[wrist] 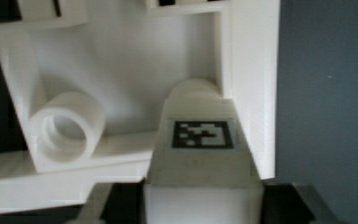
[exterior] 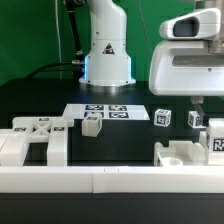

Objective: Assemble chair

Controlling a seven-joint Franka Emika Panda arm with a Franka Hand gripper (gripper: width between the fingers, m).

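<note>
The chair is in separate matte-white parts with black-and-white tags. In the wrist view a narrow part with a rounded end and a tag point(wrist: 201, 135) sits between my dark fingers point(wrist: 119, 202), and my gripper point(wrist: 202, 208) is shut on it. In the exterior view the gripper point(exterior: 196, 104) hangs at the right holding that small part point(exterior: 193, 119) above the black table. Behind the held part lies a larger white chair piece with a round socket point(wrist: 60, 130). Other chair parts: a big blocky piece point(exterior: 35, 140) at the left, a small block point(exterior: 93, 124) and a cube point(exterior: 162, 117).
The marker board point(exterior: 105, 111) lies flat in front of the arm's base point(exterior: 108, 60). A long low white rail point(exterior: 110, 182) runs along the front edge. More white pieces point(exterior: 182, 155) and a tagged block point(exterior: 215, 143) stand at the exterior view's right.
</note>
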